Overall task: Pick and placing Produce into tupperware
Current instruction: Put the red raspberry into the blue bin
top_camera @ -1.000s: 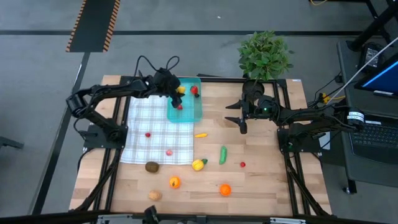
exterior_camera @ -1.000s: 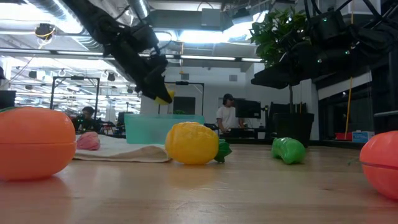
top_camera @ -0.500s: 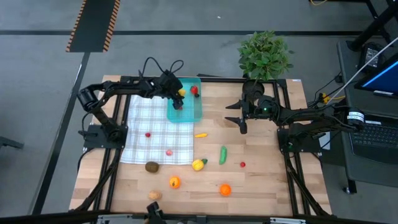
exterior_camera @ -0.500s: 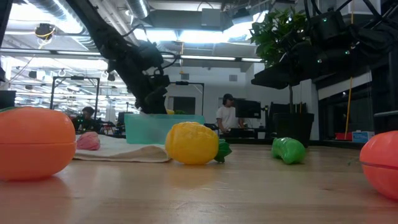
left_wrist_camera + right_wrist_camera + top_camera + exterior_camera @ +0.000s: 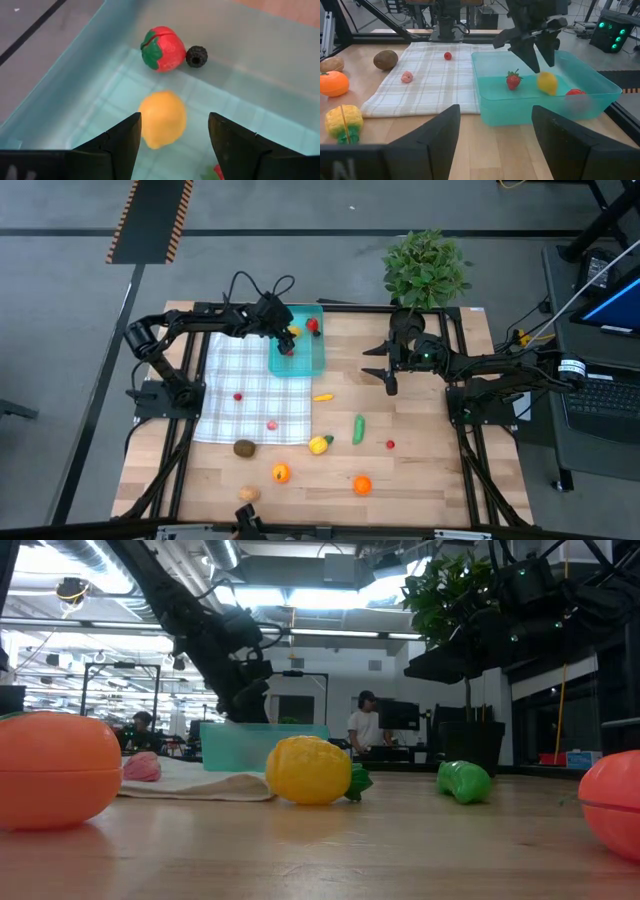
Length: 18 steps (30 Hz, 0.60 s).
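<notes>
Grey floor (image 5: 300, 210) with a hazard-striped strip (image 5: 150, 220). Potted plant (image 5: 427, 268) behind the wooden desk (image 5: 420, 470). Ceiling lights (image 5: 300, 598) illuminate the workshop beyond.

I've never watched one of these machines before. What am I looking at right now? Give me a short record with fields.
Job: moving toy produce into the teal container
Left gripper: over the container, jaws open, nothing between the fingers
Yellow lemon: below that gripper, inside the container
Also in the container: tomato, small dark berry, strawberry
Right gripper: waiting, open, above bare table beside the container
On the checked cloth: two small red or pink pieces
On the wooden table: green piece, corn, oranges, brown pieces
</notes>
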Available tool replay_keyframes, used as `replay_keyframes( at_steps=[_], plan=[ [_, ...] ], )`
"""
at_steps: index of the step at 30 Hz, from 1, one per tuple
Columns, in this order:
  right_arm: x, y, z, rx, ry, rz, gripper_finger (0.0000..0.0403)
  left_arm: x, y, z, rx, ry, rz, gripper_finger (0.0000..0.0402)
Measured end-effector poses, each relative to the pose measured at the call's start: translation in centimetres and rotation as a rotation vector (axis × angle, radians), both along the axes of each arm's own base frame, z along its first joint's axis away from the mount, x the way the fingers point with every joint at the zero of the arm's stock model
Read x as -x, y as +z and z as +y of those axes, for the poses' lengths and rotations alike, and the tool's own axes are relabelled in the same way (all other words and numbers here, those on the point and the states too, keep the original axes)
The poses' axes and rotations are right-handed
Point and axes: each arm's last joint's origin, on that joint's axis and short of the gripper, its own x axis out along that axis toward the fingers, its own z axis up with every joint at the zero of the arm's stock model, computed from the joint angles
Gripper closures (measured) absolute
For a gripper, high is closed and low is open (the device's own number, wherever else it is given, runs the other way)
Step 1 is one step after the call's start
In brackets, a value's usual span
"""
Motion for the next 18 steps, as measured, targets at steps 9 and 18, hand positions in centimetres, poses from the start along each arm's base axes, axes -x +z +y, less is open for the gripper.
replay_keyframes(
  at_steps=[9,18],
  plan=[
    [0.0,0.0,0.0,-0.001,0.000,-0.001,0.0153,0.2,5.1,-2.1,-0.135,-0.069,-0.141,0.0180],
    [0.0,0.0,0.0,-0.003,0.001,-0.001,0.0153,3.2,7.8,-7.5,-0.225,-0.186,-0.266,0.0180]
  ],
)
